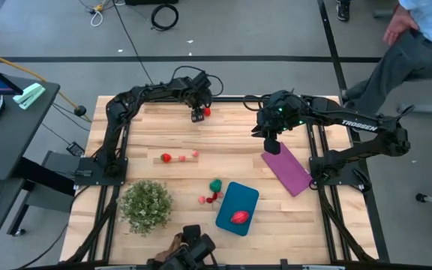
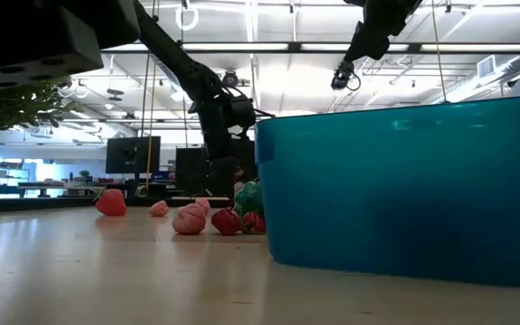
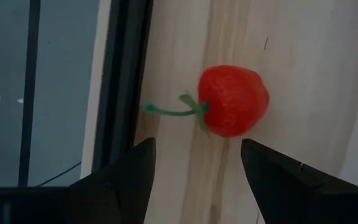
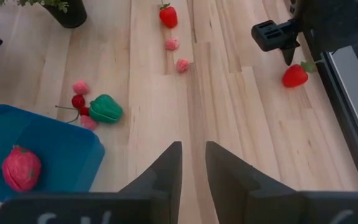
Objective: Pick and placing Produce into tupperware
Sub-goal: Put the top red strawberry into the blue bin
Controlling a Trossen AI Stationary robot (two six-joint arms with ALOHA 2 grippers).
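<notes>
A red cherry-like toy (image 3: 232,101) with a green stem lies on the wood by the table's far edge. My left gripper (image 3: 194,163) hovers open just short of it, beside it in the high view (image 1: 199,114). The teal tupperware (image 1: 237,208) sits near the near edge and holds one red fruit (image 1: 239,217). A green piece (image 1: 215,184), small red and pink pieces (image 1: 207,199), a strawberry (image 1: 166,157) and two pink bits (image 1: 188,156) lie on the table. My right gripper (image 4: 193,155) is raised over mid-table, its fingers a narrow gap apart, and holds nothing.
A flat purple rectangle (image 1: 286,171) lies right of centre, below my right arm. A bushy green plant (image 1: 146,205) stands at the near left. The table's dark far rail (image 3: 120,74) runs close beside the cherry. A person (image 1: 418,45) walks beyond the far right corner.
</notes>
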